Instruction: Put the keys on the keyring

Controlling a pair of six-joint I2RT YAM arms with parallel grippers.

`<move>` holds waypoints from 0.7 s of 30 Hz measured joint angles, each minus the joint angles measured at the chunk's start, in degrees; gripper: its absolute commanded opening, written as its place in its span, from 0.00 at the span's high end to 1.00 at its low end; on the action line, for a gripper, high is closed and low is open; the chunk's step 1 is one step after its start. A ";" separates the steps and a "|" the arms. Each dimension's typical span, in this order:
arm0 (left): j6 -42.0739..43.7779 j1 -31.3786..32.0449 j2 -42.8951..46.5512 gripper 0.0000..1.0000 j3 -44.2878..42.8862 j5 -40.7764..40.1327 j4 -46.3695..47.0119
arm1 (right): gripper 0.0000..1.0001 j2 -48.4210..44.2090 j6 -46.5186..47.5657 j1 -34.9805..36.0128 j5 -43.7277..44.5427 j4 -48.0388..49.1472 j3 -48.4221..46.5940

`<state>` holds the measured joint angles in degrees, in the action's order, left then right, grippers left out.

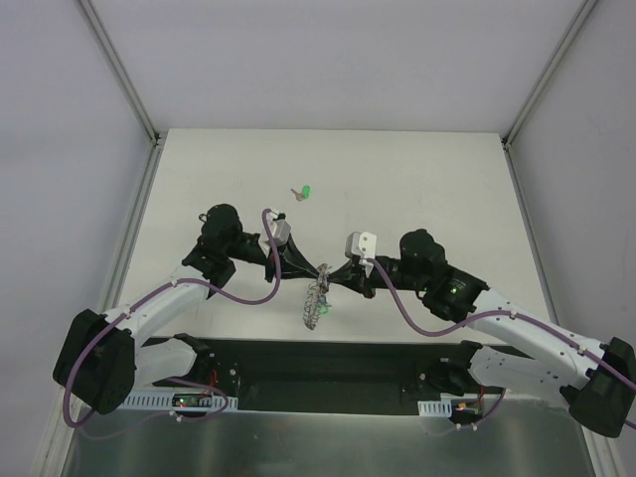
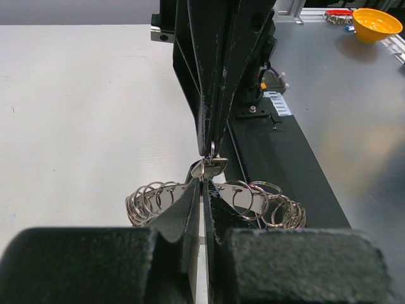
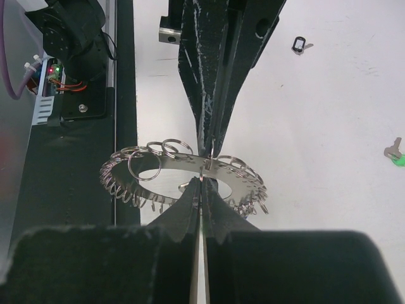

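The keyring (image 1: 314, 306), a flat silver ring strung with several small split rings, hangs in the air between both arms near the table's front. My left gripper (image 2: 202, 185) is shut on its rim, with coils (image 2: 149, 201) spreading to either side. Facing it tip to tip, my right gripper (image 3: 201, 182) is shut on a small key at the keyring. A small silver flat piece (image 2: 212, 168) hangs on a split ring between the tips. A green-headed key (image 1: 306, 191) lies on the table further back. A black-headed key (image 3: 299, 45) lies apart on the white surface.
The black base plate (image 1: 328, 363) of the arms runs along the near edge, just below the keyring. An orange bowl (image 2: 376, 22) stands off the table on the grey floor. Grey walls close the table in on three sides.
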<state>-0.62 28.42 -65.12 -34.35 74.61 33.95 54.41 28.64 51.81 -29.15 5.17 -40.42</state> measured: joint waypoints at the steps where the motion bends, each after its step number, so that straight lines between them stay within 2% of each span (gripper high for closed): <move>1: 0.00 0.00 0.00 1.00 -0.09 -0.02 0.02 | 0.99 0.00 0.07 0.26 0.17 -0.07 0.00; 13: 0.00 0.00 0.37 1.00 -0.22 -0.07 0.04 | 0.99 0.46 1.05 3.13 4.24 -1.20 -0.07; 21: 0.00 0.00 0.42 1.00 -0.22 -0.07 0.04 | 0.99 -2.47 1.09 3.21 6.82 -1.14 -0.07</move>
<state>-0.62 28.42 -64.71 -34.57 74.54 34.00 51.94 29.74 55.02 -22.33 4.03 -40.49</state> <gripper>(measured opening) 0.008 0.017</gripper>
